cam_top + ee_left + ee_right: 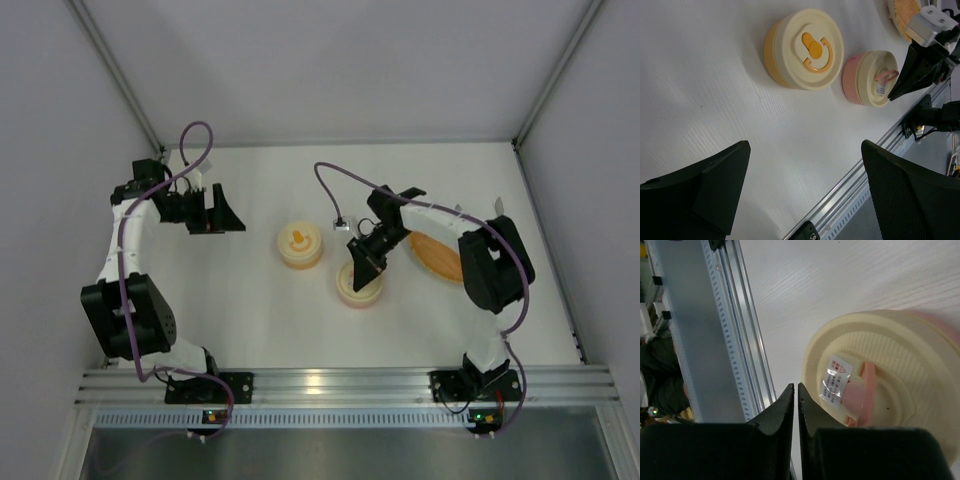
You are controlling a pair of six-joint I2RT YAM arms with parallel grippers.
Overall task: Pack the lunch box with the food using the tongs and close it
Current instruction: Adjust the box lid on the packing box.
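Observation:
Two round lunch boxes stand mid-table, both with cream lids on. One is the orange lunch box [300, 245] [805, 47]; the other is the pink lunch box [352, 293] [870, 77] [880, 375]. My right gripper [359, 271] [795, 388] [894, 93] is shut with nothing between its fingers, its tips at the near rim of the pink box's lid, beside the pink lid handle [862, 395]. My left gripper [222, 226] [805, 145] hangs open over bare table at the left. The tongs and the food are out of view.
An orange boat-shaped tray [437, 257] [903, 12] lies to the right of the pink box, partly under the right arm. The aluminium rail [340, 380] [725, 330] runs along the table's near edge. White walls enclose the left, back and right sides.

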